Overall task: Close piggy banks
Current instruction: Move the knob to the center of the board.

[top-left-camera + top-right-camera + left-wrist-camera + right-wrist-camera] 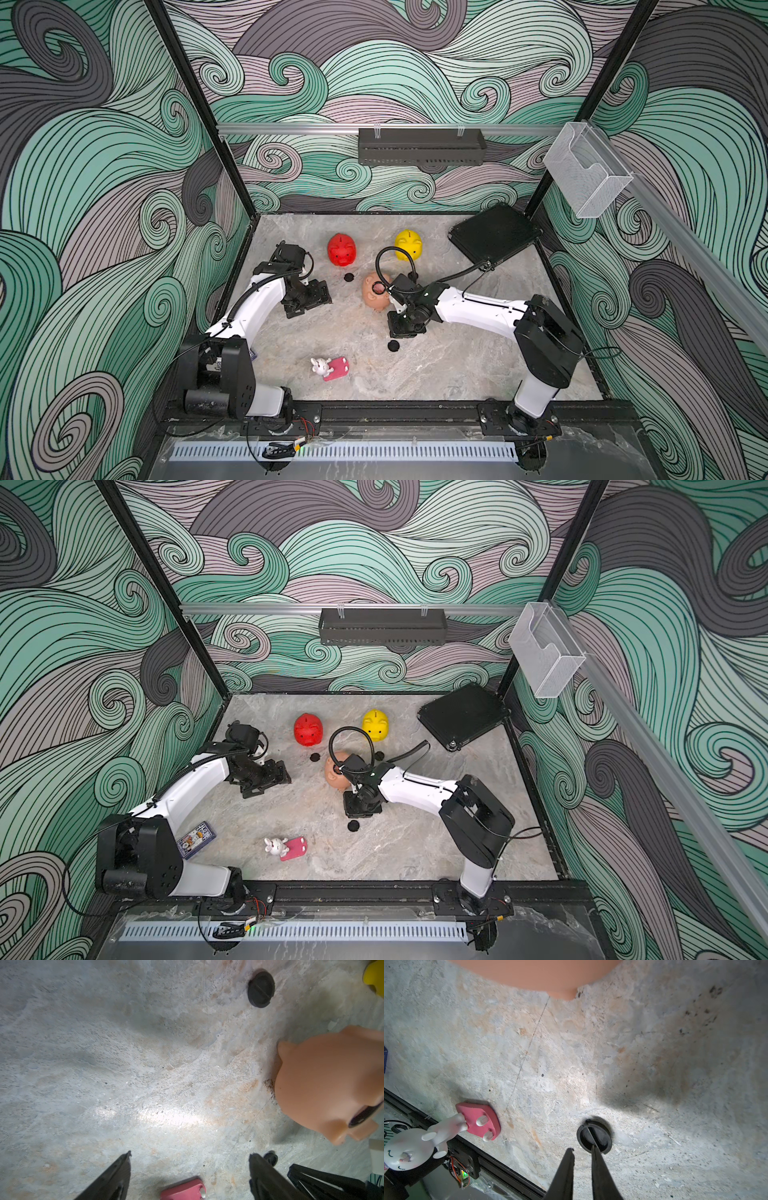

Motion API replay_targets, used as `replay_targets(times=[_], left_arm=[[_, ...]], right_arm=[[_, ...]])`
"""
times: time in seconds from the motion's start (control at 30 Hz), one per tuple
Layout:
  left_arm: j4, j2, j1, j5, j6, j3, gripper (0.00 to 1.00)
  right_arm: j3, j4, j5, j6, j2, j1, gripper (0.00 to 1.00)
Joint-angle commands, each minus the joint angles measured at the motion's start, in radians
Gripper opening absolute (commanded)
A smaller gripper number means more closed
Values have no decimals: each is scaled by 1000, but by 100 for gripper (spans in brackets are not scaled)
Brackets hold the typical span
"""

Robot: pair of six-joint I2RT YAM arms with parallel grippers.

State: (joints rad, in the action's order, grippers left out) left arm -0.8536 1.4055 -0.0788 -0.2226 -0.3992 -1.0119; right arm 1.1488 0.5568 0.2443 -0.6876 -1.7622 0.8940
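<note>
The red piggy bank (341, 249) and the yellow piggy bank (409, 244) stand upright at the back of the table. The peach-pink piggy bank (375, 293) lies tipped in the middle, its dark round belly hole facing up. My right gripper (582, 1148) hangs just in front of it, jaws a narrow gap apart with nothing between them. One fingertip overlaps the rim of a black round plug (593, 1136) lying on the table. Another plug (348, 277) lies near the red pig, and one more plug (379, 754) lies by the yellow pig. My left gripper (190, 1155) is open and empty, left of the peach pig (324, 1084).
A white bunny toy (320, 366) on a pink flat piece (337, 369) lies near the front. A card deck (195, 838) sits beside the left arm's base. A black tray (494, 235) leans at the back right corner. A black rail (488, 1159) edges the table front.
</note>
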Motion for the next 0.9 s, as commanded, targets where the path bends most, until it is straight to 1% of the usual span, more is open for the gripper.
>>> replay_targets(times=[0.0, 0.27, 0.77, 0.8, 0.87], left_arm=[[-3, 10, 8, -21, 13, 1, 88], [-6, 10, 8, -18, 16, -3, 89], [-12, 10, 10, -20, 19, -8, 88], [-12, 35, 10, -20, 18, -10, 88], [-12, 40, 10, -20, 18, -10, 88]], right_arm=[[-21, -18, 9, -3, -2, 8, 20], [-61, -58, 42, -21, -8, 12, 19], [-93, -76, 36, -21, -40, 14, 17], [-94, -75, 34, -20, -42, 13, 17], [-96, -74, 25, -20, -46, 13, 17]])
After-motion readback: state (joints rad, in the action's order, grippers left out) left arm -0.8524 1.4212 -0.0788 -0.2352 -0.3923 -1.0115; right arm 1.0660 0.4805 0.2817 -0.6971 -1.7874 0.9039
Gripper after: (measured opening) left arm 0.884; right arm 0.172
